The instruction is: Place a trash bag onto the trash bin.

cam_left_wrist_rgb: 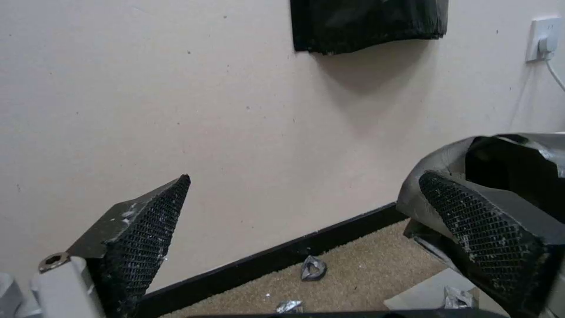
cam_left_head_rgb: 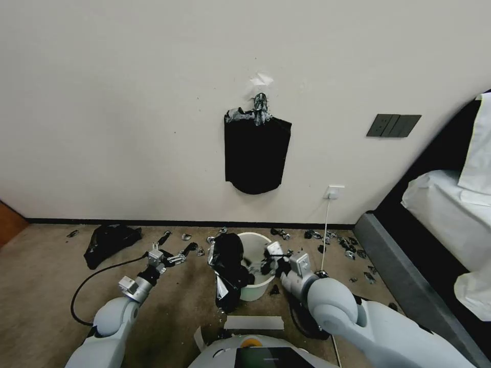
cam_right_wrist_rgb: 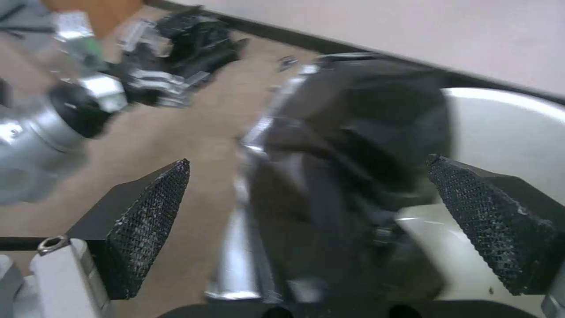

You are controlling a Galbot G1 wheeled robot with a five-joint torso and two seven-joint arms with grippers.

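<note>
The bag (cam_left_head_rgb: pixel 228 268) hangs over the left side of the bin's rim, bunched up, part of it trailing down the outside wall toward the carpet (cam_left_head_rgb: pixel 174 301), silver tape glinting along its edge. The bin (cam_left_head_rgb: pixel 254 248) stands upright on the floor near the wall, its right side and inside bare white. Right gripper (cam_left_head_rgb: pixel 270 258) sits at the bin's right rim, fingers (cam_right_wrist_rgb: pixel 150 221) spread wide and gripping nothing; from its wrist the bag lies between them, untouched as far as I can tell. Left gripper (cam_left_head_rgb: pixel 176 257) is off to the left of the bin above the carpet, fingers (cam_left_wrist_rgb: pixel 147 238) released too. Silver and black scraps (cam_left_head_rgb: pixel 337 240) litter the floor along the skirting. A black bundle (cam_left_head_rgb: pixel 255 153) hangs on the wall above.
</note>
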